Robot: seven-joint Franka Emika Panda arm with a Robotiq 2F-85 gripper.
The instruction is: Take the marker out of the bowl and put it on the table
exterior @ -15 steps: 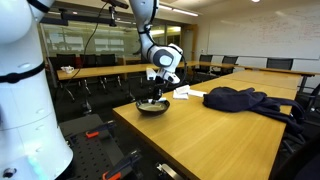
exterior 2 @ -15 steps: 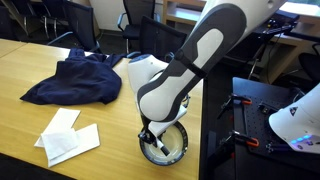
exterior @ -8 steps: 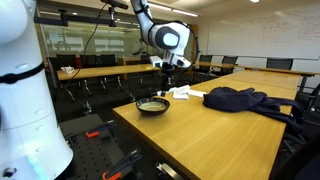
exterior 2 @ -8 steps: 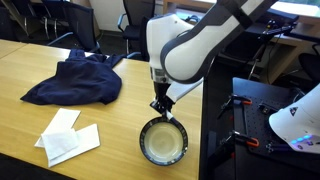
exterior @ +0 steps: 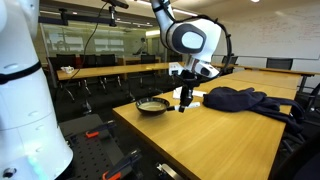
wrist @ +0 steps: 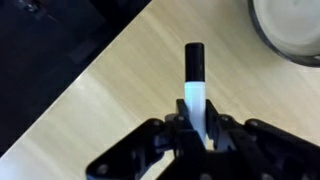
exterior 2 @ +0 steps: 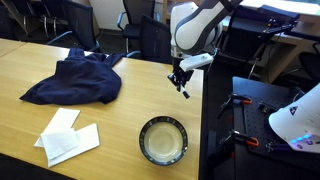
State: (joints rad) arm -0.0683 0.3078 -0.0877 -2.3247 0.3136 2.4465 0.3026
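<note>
The marker is out of the bowl and clear of the table, held in the air by its white barrel with the black cap end free. Its long axis runs across the jaws, about square to the gripper's own reach. In both exterior views it therefore lies crosswise in the gripper, roughly level. The jaws are closed narrow on the barrel, one finger on each side, and grip nothing else.

Under the cap is bare wood of the table, close to the long edge that borders the dark floor. In the wrist view that edge runs slantwise to the left of the cap. The bowl sits apart from the marker along the same edge, toward the near corner in an exterior view, and nothing shows inside it. The cloth lies well inward.

The coming move likely turns on that near-level axis, since a straight descent lays the marker down about flat. Let go near level, the marker would drop about flat and might roll, and the edge is near. Setting it further inward looks safer.
</note>
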